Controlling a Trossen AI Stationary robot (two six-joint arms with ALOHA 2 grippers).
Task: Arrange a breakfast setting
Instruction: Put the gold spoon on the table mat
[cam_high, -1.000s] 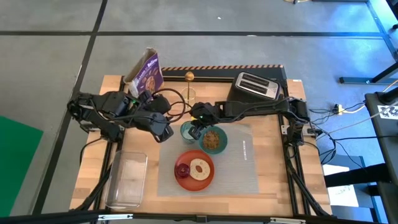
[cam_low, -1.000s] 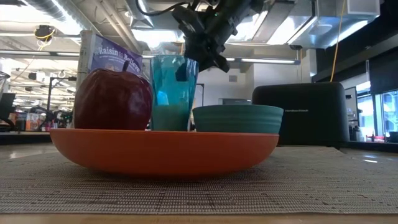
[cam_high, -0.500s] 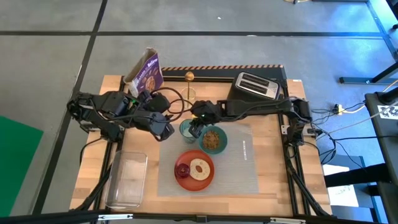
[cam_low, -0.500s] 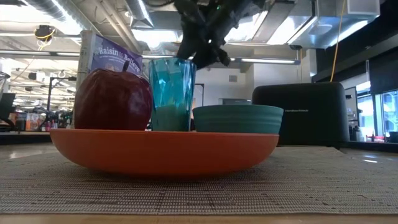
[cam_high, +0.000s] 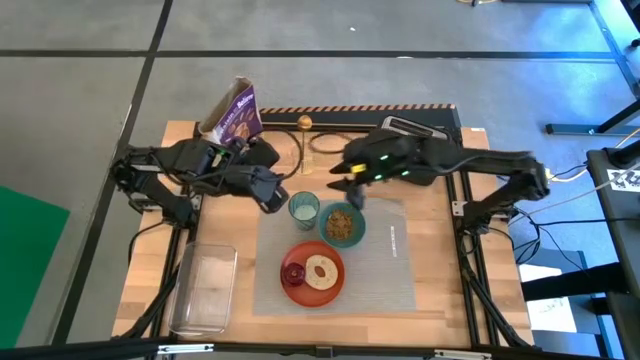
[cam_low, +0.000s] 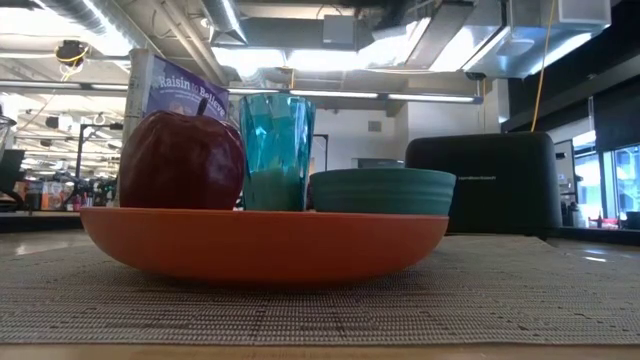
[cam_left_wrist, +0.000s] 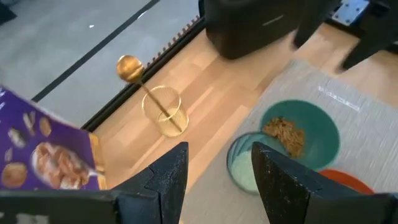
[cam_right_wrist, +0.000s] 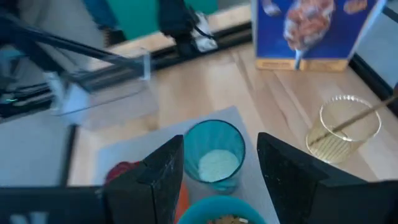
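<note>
On the grey placemat (cam_high: 385, 262) stand the teal cup (cam_high: 304, 208) with white liquid in it, the teal bowl (cam_high: 343, 224) with cereal, and the orange plate (cam_high: 300, 292). On the plate lie the bagel (cam_high: 322, 270) and the dark red fruit (cam_high: 295, 273). The gold spoon (cam_high: 303, 124) stands in a clear glass (cam_high: 305, 152) and leans on its rim. My right gripper (cam_high: 351, 194) hovers open above the bowl's far side, and its wrist view looks down on the cup (cam_right_wrist: 214, 155). My left gripper (cam_high: 273, 200) is open, left of the cup.
A purple cereal box (cam_high: 232, 118) stands at the far left. The black toaster (cam_high: 415, 127) is at the far edge, partly under my right arm. A clear plastic tub (cam_high: 205, 288) lies at the near left. Bare wood shows right of the placemat.
My right gripper has opened and let go of the cup. It has then risen and drawn back toward the table's right, out of the low view. The cup stays upright on the placemat. My left gripper has shifted slightly toward the far edge.
</note>
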